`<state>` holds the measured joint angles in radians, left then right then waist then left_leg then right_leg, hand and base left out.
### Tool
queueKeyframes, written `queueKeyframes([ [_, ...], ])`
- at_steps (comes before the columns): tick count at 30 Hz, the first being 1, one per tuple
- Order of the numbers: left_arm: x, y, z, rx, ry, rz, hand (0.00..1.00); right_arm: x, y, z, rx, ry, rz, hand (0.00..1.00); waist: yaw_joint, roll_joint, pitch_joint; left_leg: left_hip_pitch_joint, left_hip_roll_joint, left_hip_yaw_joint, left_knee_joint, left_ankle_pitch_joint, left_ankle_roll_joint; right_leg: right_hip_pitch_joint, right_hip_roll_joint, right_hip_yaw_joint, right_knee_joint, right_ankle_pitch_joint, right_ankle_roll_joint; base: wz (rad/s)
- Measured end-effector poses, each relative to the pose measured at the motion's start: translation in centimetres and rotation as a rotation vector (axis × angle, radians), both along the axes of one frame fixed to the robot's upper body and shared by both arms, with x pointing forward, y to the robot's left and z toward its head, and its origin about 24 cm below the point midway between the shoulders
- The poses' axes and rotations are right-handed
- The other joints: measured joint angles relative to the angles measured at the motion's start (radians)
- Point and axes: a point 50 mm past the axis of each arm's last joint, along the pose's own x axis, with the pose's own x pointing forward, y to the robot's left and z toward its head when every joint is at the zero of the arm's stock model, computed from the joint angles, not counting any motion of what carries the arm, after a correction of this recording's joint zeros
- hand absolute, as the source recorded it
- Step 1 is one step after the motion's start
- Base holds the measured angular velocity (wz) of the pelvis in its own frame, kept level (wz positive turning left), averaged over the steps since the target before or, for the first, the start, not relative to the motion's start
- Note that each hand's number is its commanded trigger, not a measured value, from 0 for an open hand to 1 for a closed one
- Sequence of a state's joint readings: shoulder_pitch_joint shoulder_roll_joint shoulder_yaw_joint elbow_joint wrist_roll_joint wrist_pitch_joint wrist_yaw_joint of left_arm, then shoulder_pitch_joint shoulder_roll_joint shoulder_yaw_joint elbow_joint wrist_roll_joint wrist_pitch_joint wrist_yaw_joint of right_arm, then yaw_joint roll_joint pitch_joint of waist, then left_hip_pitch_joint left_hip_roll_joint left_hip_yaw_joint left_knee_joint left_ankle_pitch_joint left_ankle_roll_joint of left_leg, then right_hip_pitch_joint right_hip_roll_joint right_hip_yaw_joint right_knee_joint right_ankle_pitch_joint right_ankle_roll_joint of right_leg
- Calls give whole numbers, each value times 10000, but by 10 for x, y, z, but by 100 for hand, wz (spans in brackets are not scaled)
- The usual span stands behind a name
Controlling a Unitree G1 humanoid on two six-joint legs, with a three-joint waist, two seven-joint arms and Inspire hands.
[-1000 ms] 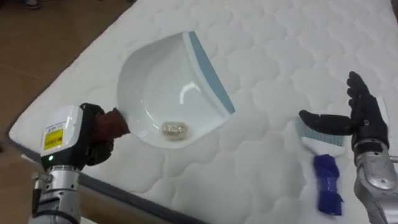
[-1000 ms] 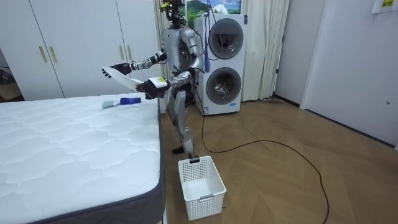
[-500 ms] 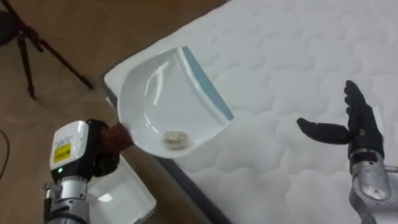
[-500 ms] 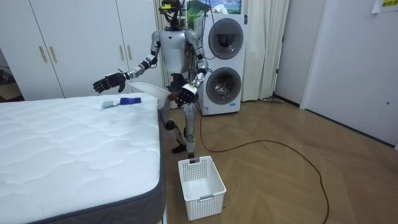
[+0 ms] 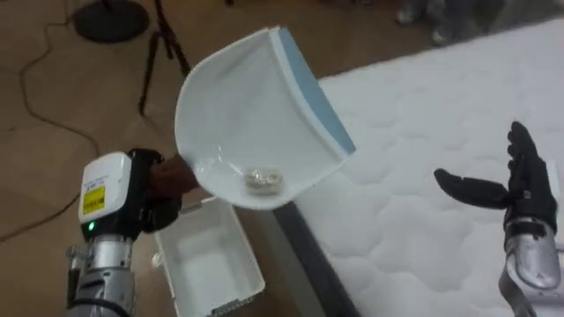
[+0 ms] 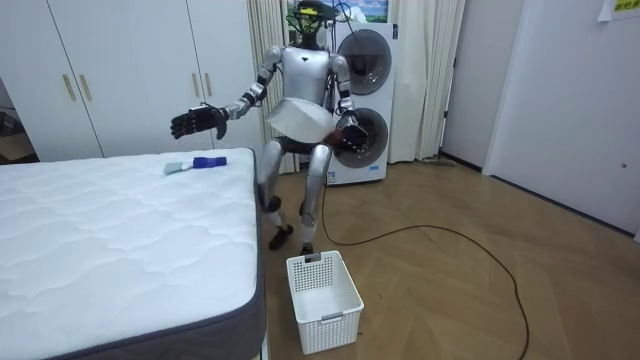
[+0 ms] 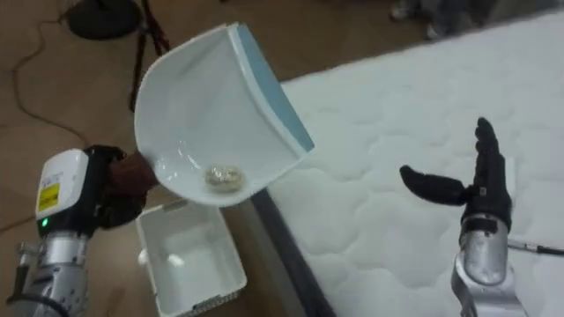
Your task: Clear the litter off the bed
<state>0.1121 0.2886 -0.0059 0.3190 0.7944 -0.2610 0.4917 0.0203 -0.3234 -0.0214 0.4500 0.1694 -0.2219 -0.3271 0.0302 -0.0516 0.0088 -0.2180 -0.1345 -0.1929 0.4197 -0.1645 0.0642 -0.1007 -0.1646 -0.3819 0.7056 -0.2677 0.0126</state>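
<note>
My left hand (image 5: 161, 187) is shut on the brown handle of a white dustpan (image 5: 251, 114) with a blue lip. The pan is held up, past the edge of the white mattress (image 5: 423, 132). A small crumpled scrap (image 5: 263, 180) lies in its low back part. Below the pan a white basket (image 5: 207, 264) stands on the wooden floor. My right hand (image 5: 522, 187) hovers open above the mattress, holding nothing. In the room view I stand at the bed's corner with the dustpan (image 6: 300, 118) at waist height, and a blue-handled brush (image 6: 195, 163) lies on the bed.
A tripod base (image 5: 110, 18) and a cable lie on the floor at the upper left. Stacked washing machines (image 6: 362, 95) stand behind me, wardrobes (image 6: 120, 70) along the wall. The basket (image 6: 322, 288) sits on the floor beside the bed's dark side.
I have turned from the bed toward the floor. The dustpan has swung off the mattress to above the basket. The right hand stays open, away from the brush.
</note>
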Motion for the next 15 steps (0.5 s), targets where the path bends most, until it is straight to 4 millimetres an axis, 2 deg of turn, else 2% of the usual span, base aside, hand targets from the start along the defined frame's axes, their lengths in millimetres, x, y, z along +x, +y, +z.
queueKeyframes([
  [1, -1, 1, -2, 31, 116, -14, 100, -2, 2, -3, 24, 85, 14, 0, -113, -127, -65, 292, -137, -413, -685, 379, -709, -108, 125, 310, -125, 38, -38, 182],
  [2, 2, 1, 0, 7, 74, -99, 100, -2, 5, -1, 15, -20, 68, 0, -408, -476, -41, 139, 469, 493, -282, 83, -466, -378, 87, 694, -36, 80, 172, 172],
  [3, 10, -2, 8, -10, -283, -496, 100, 2, 4, 7, -135, -384, 13, 0, -446, -38, 52, -441, 1700, 1412, 1211, -1083, -446, -860, 55, 979, 338, -142, 625, 165],
  [4, 13, -3, 10, -80, -341, -628, 100, 6, 5, 9, -105, -470, 12, 0, -460, -44, 77, -692, 1587, 1456, 1569, -1320, -157, -1029, -55, 1266, 334, -199, 874, 115],
  [5, 13, -2, 7, -84, -139, -703, 100, 7, 11, 5, 113, -359, 103, 0, -403, -186, 65, -805, 1194, 1088, 1810, -1389, 52, -1149, 43, 1519, 130, -217, 855, 85],
  [6, 11, -2, 3, -127, 69, -647, 100, 7, 13, 3, 114, -279, 229, 0, -348, -121, 115, -772, 931, 770, 1738, -1356, 252, -1302, 321, 1684, -410, -179, 793, 81],
  [7, 11, -4, 2, -138, 120, -676, 100, 6, 14, 3, 93, -240, 265, 0, -350, -94, 145, -761, 774, 625, 1675, -1289, 377, -1406, 440, 1703, -611, -148, 749, 91],
  [8, 11, -7, 0, -114, 179, -804, 100, 6, 14, 1, 81, -162, 284, 0, -346, -89, 176, -775, 489, 454, 1577, -1175, 588, -1778, 637, 1894, -910, -72, 642, 93],
  [9, 11, -9, -1, -94, 237, -916, 100, 5, 14, 0, 49, -107, 312, 0, -342, -44, 197, -828, 307, 460, 1552, -1129, 674, -2106, 761, 1968, -1334, 35, 521, 87],
  [10, 11, -10, -1, -90, 247, -936, 100, 5, 14, 0, 70, -76, 336, 0, -340, -9, 218, -852, 244, 477, 1544, -1117, 697, -2269, 816, 2001, -1540, 117, 492, 74],
  [11, 11, -9, -1, -73, 256, -929, 100, 5, 14, -3, 115, 39, 424, 0, -335, 7, 224, -897, 136, 570, 1484, -1091, 743, -2521, 862, 2076, -1865, 377, 404, 68],
  [13, 11, -6, 0, 11, 249, -878, 100, 4, 18, -6, 206, 190, 570, 0, -341, -22, 214, -958, 127, 882, 1483, -1140, 821, -2750, 1003, 2343, -2198, 1047, 188, 68],
  [14, 12, -5, 1, 50, 260, -844, 100, 4, 20, -7, 223, 227, 695, 0, -341, -90, 170, -986, 126, 1210, 1451, -1207, 897, -2785, 1035, 2474, -2252, 1654, 84, 52],
  [15, 12, -7, -2, -66, 321, -782, 100, 7, 20, -6, 206, 192, 744, 0, -255, -38, 182, -1000, 195, 1351, 1384, -1234, 892, -2772, 1084, 2505, -2287, 1542, 21, 37],
])
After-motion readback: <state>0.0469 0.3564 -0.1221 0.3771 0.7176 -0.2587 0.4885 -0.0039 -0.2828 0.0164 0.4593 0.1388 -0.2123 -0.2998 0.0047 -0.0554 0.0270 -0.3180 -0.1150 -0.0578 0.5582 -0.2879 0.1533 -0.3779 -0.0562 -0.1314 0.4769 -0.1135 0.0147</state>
